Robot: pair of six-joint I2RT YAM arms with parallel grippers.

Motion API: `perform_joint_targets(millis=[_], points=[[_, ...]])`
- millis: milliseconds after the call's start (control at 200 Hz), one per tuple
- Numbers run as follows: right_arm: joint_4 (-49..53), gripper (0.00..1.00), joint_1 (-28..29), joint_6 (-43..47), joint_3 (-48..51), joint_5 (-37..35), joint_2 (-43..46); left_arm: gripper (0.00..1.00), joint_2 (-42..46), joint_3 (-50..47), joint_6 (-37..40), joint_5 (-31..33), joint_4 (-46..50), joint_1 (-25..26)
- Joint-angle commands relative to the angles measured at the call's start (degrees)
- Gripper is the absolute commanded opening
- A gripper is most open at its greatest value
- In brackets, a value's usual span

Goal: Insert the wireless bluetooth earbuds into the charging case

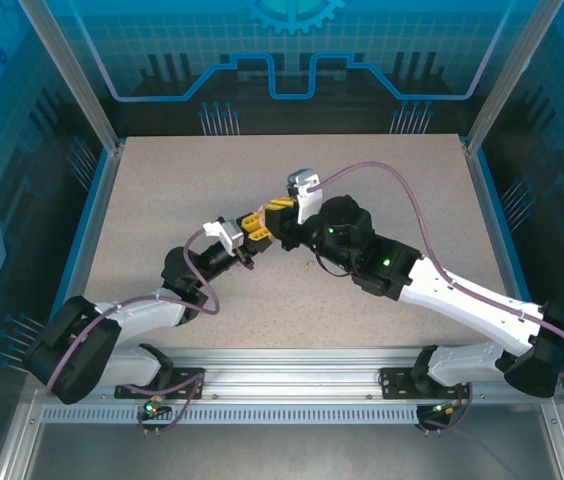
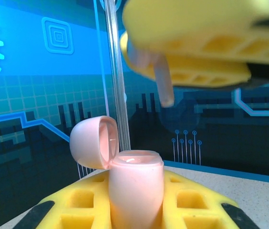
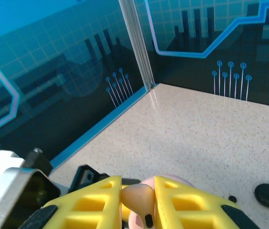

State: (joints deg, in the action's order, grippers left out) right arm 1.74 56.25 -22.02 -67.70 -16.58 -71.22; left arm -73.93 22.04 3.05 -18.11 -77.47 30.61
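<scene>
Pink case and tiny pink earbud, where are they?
Pale pink oval plastic case (image 2: 135, 191), left wrist view, its front wall.
Tiny pale pink stemmed earbud (image 2: 163, 86), left wrist view, its hanging stem.

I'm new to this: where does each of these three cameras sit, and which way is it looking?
Top external: above and behind the bases, looking down at the table; both arms show, left gripper and right gripper meeting mid-table.
Left wrist: on the left arm, looking along its own yellow fingers, which clamp an open pink case.
Right wrist: on the right arm, looking past its own yellow fingers across the table to a corner post.
Shared: both wrist views catch the pink earbud that the right gripper pinches.
</scene>
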Motion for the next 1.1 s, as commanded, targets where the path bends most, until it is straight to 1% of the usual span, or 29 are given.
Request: perform_joint_targets(millis=[0, 1095], points=[[-3.3, 0.21, 0.8, 0.2, 0.6, -1.7, 1.9, 0.0, -0.5, 1.7, 1.0, -1.8, -2.7, 0.5], [-5.0, 0.19, -0.3, -4.0, 4.9, -0.2, 0.2, 0.0, -0.5, 3.3, -0.1, -1.8, -2.7, 1.3]])
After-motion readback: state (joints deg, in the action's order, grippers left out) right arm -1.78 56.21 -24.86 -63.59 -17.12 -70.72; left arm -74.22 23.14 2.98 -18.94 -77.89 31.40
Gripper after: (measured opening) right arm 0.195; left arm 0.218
